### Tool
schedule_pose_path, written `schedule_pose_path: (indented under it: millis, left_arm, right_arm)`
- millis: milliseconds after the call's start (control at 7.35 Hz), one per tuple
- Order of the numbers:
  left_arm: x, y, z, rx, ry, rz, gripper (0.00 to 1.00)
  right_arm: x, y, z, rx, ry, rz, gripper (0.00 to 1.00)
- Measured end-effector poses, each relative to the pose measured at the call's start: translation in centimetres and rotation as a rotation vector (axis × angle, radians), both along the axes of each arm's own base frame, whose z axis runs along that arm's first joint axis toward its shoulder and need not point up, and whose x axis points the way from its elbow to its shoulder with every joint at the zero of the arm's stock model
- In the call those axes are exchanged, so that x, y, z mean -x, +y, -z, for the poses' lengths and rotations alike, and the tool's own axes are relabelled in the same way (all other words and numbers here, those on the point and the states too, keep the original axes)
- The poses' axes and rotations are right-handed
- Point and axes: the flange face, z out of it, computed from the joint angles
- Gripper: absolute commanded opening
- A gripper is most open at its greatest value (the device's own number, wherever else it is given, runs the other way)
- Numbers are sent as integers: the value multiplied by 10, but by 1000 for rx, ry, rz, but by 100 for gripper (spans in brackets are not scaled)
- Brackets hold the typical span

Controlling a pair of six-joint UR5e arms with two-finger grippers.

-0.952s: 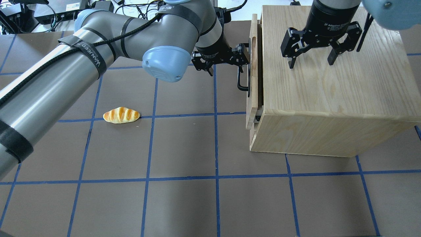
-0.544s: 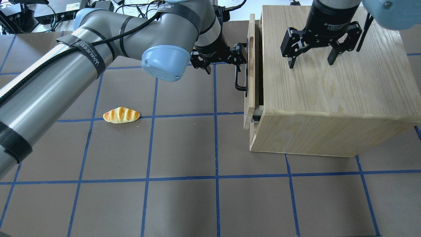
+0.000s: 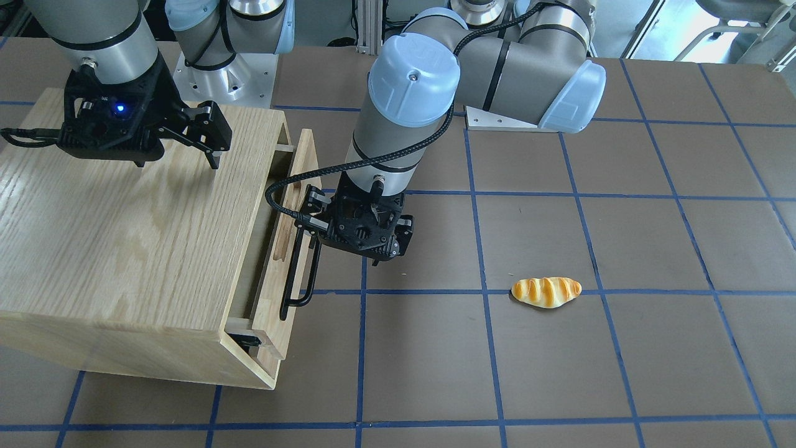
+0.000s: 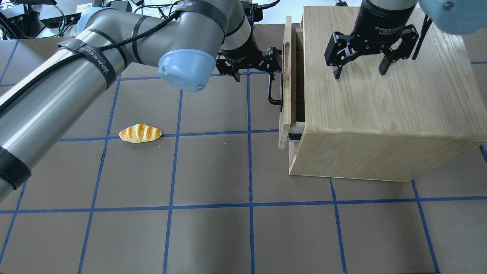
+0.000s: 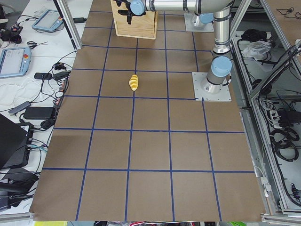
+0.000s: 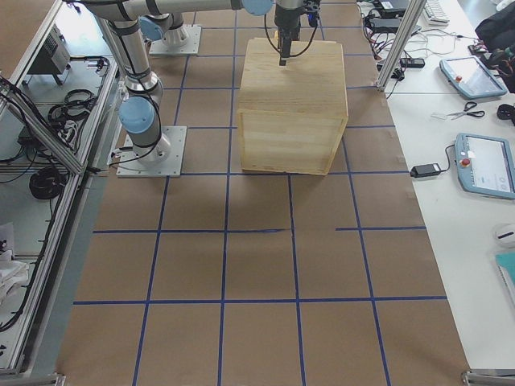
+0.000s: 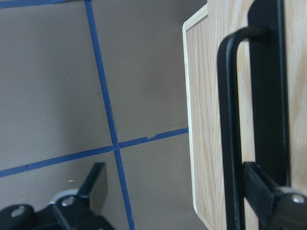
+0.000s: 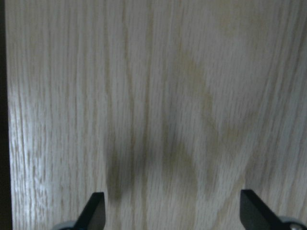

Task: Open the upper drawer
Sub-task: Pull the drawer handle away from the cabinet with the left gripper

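Note:
The upper drawer (image 4: 286, 106) is a light oak panel with a black bar handle (image 4: 272, 89), pulled a little way out of the oak cabinet (image 4: 380, 114). My left gripper (image 4: 257, 70) is open at the handle. In the left wrist view one finger (image 7: 261, 189) sits behind the bar (image 7: 228, 120) against the drawer front (image 7: 204, 120), and the other finger (image 7: 96, 184) is clear of it. In the front view the left gripper (image 3: 342, 249) stands beside the handle (image 3: 298, 267). My right gripper (image 4: 360, 73) is open, low over the cabinet top (image 8: 153, 96).
A toy bread roll (image 4: 140, 133) lies on the brown mat left of the cabinet in the top view, right of it in the front view (image 3: 546, 291). Blue tape lines grid the table. A lower drawer front (image 4: 292, 152) sits closed under the upper one. Cables and boxes lie past the table's far edge.
The upper drawer has slid further out of the cabinet, and my left gripper has moved the same way with the handle. The right gripper has not moved.

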Motion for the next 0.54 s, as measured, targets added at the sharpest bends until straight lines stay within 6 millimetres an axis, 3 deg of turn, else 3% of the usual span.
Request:
schedule_pose_path:
  millis: [544]
  left_arm:
    - [-11,-5,-1,9,-14,0,100]
  right_arm:
    - [0,0,0,-1,0,0,100]
